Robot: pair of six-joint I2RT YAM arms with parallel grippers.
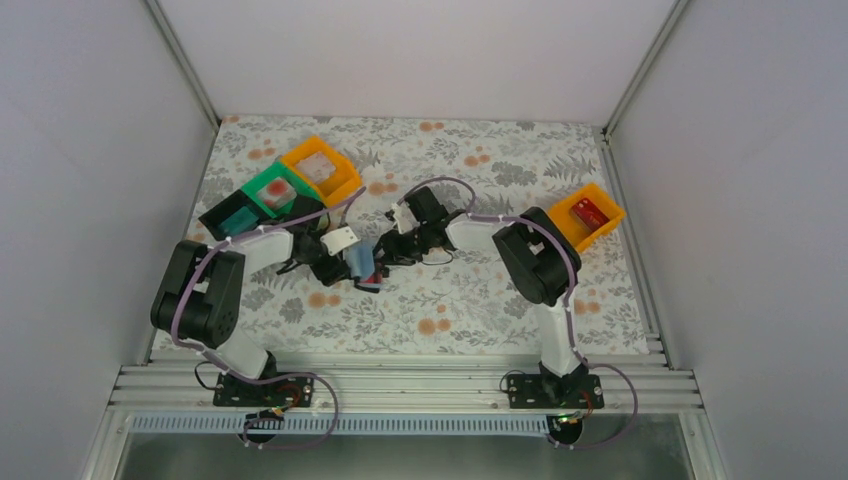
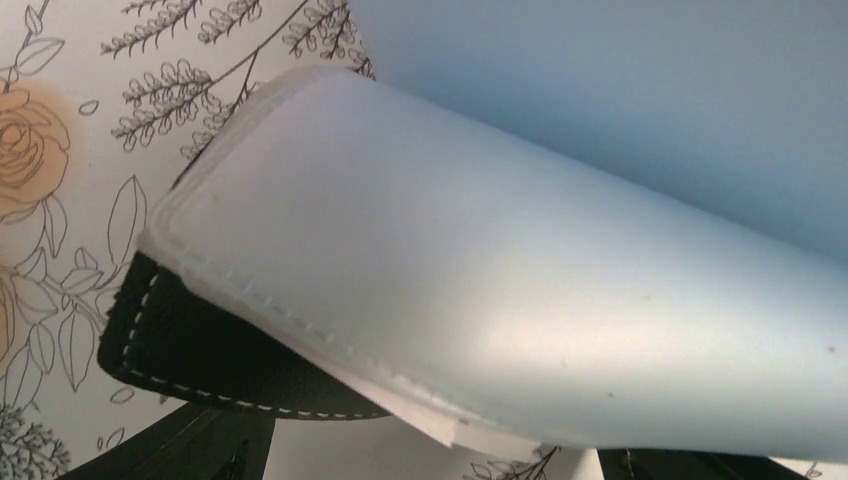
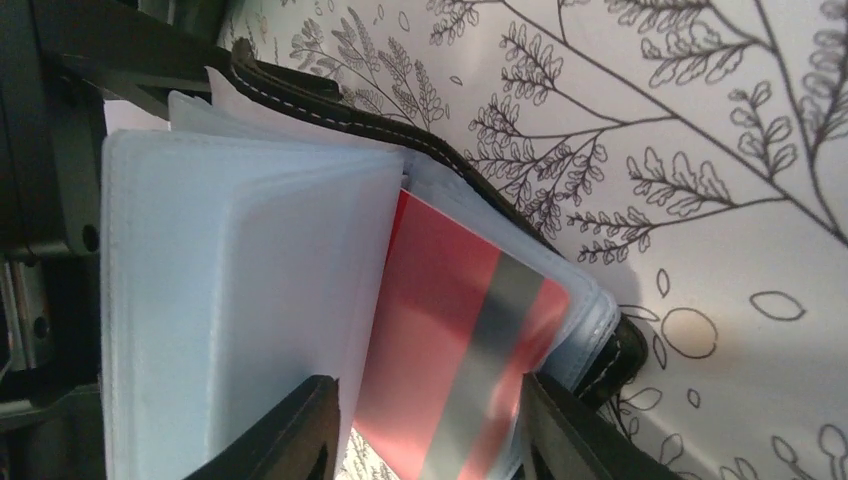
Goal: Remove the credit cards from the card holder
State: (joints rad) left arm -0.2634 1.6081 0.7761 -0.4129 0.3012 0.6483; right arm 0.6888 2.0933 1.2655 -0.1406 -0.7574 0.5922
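Left arm [image 1: 200,295] and right arm [image 1: 556,338]: black joint housings [image 1: 530,262] joined by white links [image 1: 245,350], with lilac cables [image 1: 445,181] routed alongside.

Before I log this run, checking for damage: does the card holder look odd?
Nothing looks damaged. The card holder is open, clear sleeves fanned, a red card in one pocket by the right gripper.
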